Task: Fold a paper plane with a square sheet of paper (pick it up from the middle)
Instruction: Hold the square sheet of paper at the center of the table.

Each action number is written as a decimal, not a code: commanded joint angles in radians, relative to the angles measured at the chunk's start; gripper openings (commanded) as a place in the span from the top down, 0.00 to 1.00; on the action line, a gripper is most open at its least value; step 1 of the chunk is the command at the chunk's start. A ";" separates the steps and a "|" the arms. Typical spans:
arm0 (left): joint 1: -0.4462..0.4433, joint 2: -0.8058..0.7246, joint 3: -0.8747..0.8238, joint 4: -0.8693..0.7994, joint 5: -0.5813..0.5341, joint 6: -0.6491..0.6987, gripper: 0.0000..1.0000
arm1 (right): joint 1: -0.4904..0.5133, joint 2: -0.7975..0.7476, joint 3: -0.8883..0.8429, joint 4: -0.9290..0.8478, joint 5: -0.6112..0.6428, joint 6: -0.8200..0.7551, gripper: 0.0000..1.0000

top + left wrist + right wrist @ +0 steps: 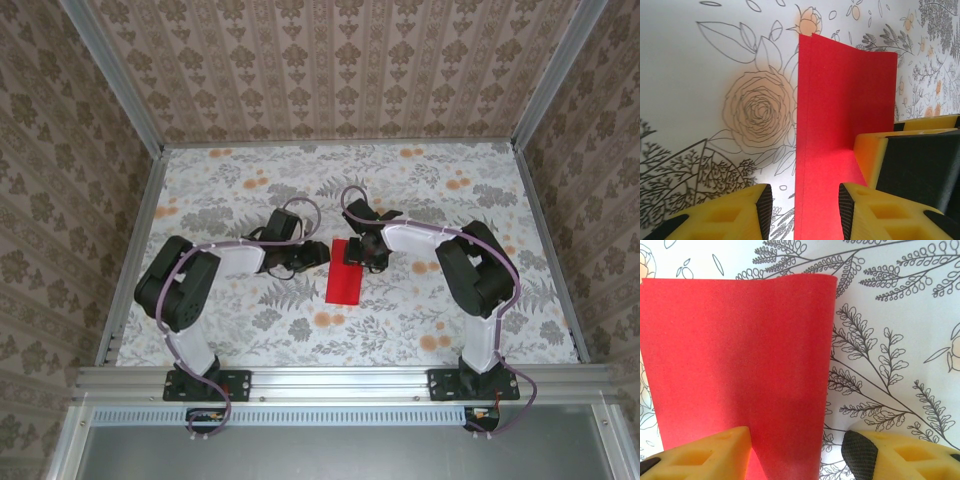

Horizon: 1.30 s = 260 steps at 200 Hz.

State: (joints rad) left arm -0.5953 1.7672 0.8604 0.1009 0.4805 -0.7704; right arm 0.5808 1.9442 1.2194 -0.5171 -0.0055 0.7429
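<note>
Left hand (805, 200) and right hand (797, 440), both with jaws apart, are set over the folded red paper sheet (346, 283) on the table (230, 180); light and limp, it is judged best pinched at its fold.

Looks like a lab robot cell: boxed by aluminium rails (118, 80) at left and right, backed by brown damask wall panels (340, 70) on the far side, floored with a floral tabletop (420, 200), with two arms (185, 285) bolted to the near rail (340, 380).
</note>
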 commanded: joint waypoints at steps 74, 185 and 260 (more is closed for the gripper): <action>-0.005 -0.016 0.023 -0.047 -0.062 0.050 0.60 | 0.011 0.240 -0.078 0.020 -0.039 -0.032 0.36; -0.003 0.007 0.012 0.024 0.010 0.018 0.66 | 0.011 0.274 -0.070 0.022 -0.041 -0.023 0.35; -0.009 0.052 0.029 0.049 0.080 0.008 0.81 | 0.011 0.292 -0.071 0.022 -0.045 -0.042 0.34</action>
State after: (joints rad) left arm -0.5968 1.7931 0.8730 0.1326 0.5156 -0.7605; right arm 0.5865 1.9739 1.2572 -0.5545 -0.0051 0.7246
